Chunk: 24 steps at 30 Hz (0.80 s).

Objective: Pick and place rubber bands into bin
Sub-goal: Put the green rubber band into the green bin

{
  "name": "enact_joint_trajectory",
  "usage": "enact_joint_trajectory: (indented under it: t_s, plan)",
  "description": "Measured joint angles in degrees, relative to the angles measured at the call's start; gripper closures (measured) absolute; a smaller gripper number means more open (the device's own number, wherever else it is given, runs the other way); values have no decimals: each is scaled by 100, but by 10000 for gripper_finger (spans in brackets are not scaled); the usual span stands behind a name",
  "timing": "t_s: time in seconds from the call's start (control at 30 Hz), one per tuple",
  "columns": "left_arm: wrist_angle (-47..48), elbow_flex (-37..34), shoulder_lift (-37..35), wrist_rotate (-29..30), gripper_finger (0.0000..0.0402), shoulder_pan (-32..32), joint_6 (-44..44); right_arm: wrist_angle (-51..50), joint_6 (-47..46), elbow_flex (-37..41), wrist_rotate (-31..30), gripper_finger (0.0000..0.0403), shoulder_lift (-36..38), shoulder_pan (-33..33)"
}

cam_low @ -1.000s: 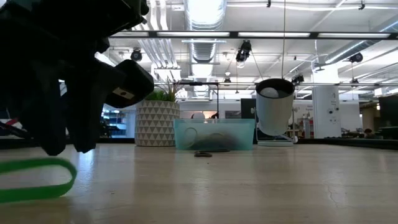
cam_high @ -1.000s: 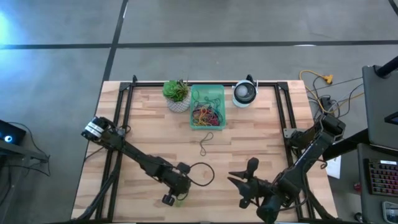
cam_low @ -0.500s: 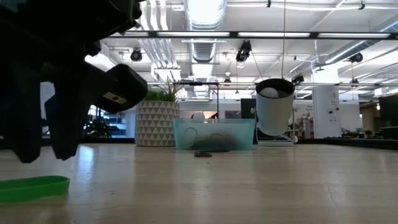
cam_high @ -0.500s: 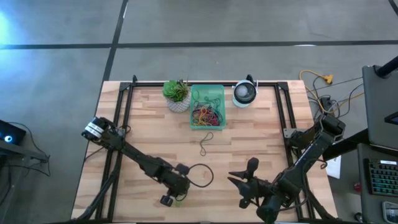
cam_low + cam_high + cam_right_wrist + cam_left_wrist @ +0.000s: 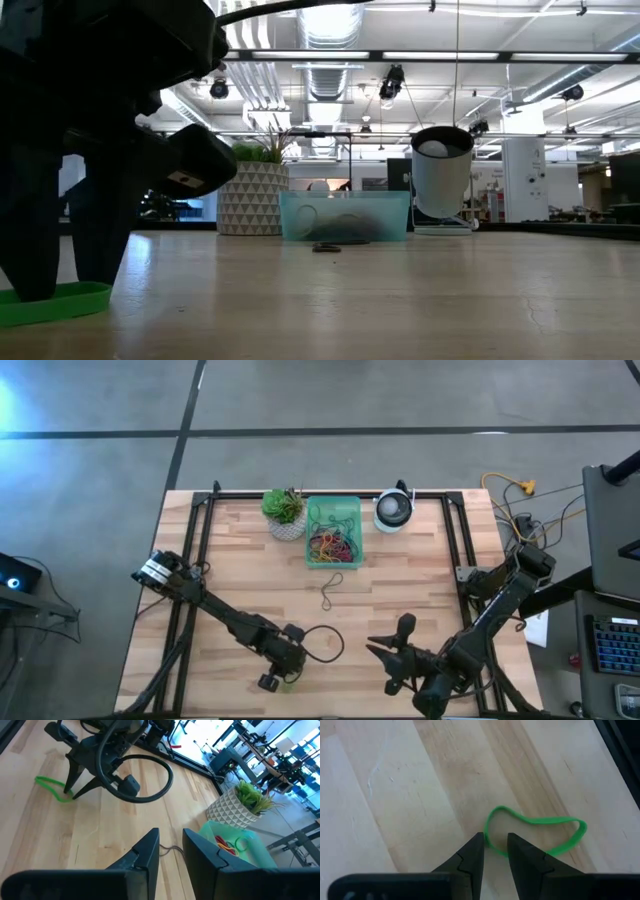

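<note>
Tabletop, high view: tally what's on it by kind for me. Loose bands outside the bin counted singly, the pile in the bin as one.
Loose rubber bands: 2, green one at the left gripper, dark one mid-table
Band pile: 1
Bin: 1
Plant pot: 1
Round device: 1
Total: 6

green band point(image 5: 536, 831): flat loop on the wood, its near edge between the left gripper point(image 5: 495, 846) fingertips
brown band point(image 5: 331, 589): loose, well ahead of both grippers
bin point(image 5: 333, 508): mint-green tray, coloured bands heaped inside, farther off
</note>
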<state>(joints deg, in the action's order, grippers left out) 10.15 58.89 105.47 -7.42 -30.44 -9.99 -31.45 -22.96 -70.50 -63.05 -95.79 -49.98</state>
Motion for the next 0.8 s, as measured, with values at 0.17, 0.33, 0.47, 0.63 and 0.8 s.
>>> enact_joint_trajectory:
  t_s: [0.17, 0.33, 0.47, 0.63, 0.8]
  plan:
    - [38, -4, 0, 7, 340, 2, 192, 8, 2, 19, 1, 327, 0, 0]
    - [88, -11, 0, -10, 389, 3, 528, 8, 12, 22, 1, 333, 0, 0]
    - [99, -11, 0, 24, 397, 0, 846, 8, 17, 22, 1, 335, 0, 0]
    - [187, 63, -21, 310, 400, -4, 1156, 10, 20, 24, 1, 335, 0, 0]
    - [184, 100, -171, 951, 401, 11, 1247, 12, 20, 24, 1, 335, 0, 0]
